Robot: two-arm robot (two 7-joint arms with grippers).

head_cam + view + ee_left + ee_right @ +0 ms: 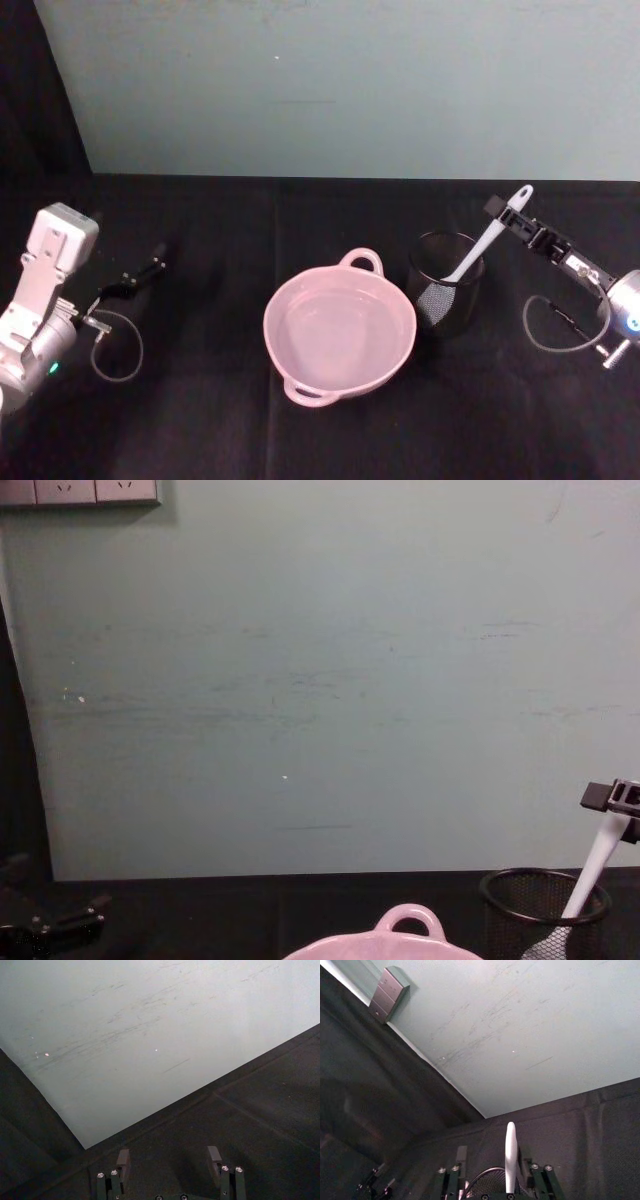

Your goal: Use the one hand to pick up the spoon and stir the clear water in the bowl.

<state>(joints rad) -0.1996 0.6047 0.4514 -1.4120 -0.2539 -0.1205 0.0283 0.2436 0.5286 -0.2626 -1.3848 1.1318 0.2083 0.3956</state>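
Observation:
The white spoon (488, 238) stands in a black wire-mesh cup (446, 282), its handle leaning up and to the right. My right gripper (506, 214) is at the top of that handle. In the right wrist view the spoon (510, 1156) runs between the spread fingers (461, 1156), close against one of them, and my right gripper (492, 1154) is open. From the chest the spoon (598, 858) rises out of the cup (543, 908) to my right gripper (612, 796). The pale pink bowl (296, 300) holds clear water left of the cup. My left gripper (148, 264) rests open at the far left.
A black cloth (200, 430) covers the table up to a pale green wall (350, 90). The bowl's loop handle (408, 918) faces the wall. Cables loop beside both wrists, and a wall socket plate (388, 994) sits high up.

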